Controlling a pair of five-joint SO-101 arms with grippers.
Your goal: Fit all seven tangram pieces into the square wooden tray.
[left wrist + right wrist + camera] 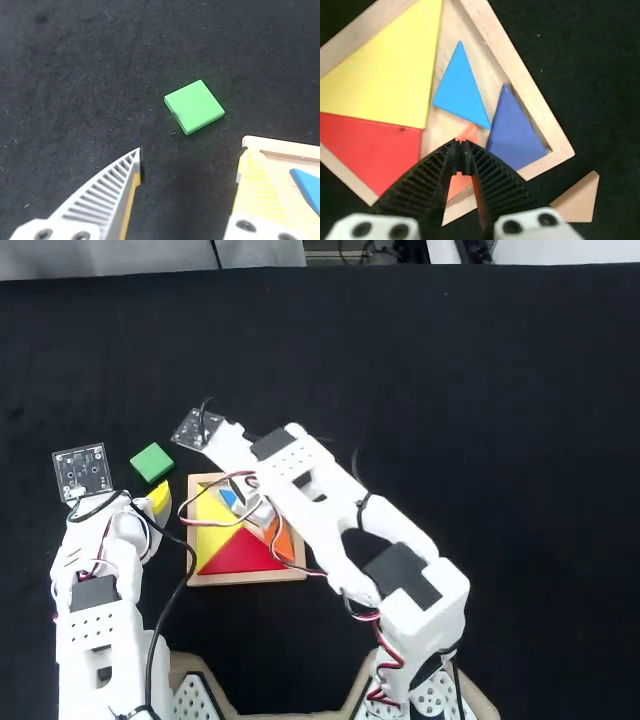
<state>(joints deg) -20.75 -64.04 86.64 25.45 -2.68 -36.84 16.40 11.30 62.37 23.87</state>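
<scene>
Nearest the lens: right jaws, 2 black ribbed fingers (432, 175), tips closed against each other, nothing seen clamped between them. Tips sit over the orange piece (468, 133); contact with it cannot be told.

Surface: table (480, 390), black cloth with lint specks. Beyond its far edge is a pale strip (120, 255) with dark cables (400, 252).

Task item: tray (520, 85), square, light wood, raised rim, flat on the table between the 2 arms.
- 5 pieces inside.
- The yellow triangle (385, 75) and red triangle (365, 150) are both large and share 1 edge.
- The light blue triangle (461, 90) is small and beside the yellow one.
- The dark blue triangle (515, 135) lies along the rim, next to the light blue one.
- The orange piece is mostly hidden by the fingers.
- Bare wood shows between the pieces.

Outside the tray:
- The green square (194, 106) lies flat on the table near 1 tray corner, apart from it.
- The tan triangle (577, 200) lies flat on the table just beside the rim at another corner.

The right arm (330, 510) lies across the tray from the front.

The left jaws are wide open and empty, with 1 grey-white finger (107, 192) and 1 yellow. The green square lies beyond the tips, in line with the gap. The yellow finger is beside the tray corner. The left arm (95, 610) stands to the tray's left.
</scene>
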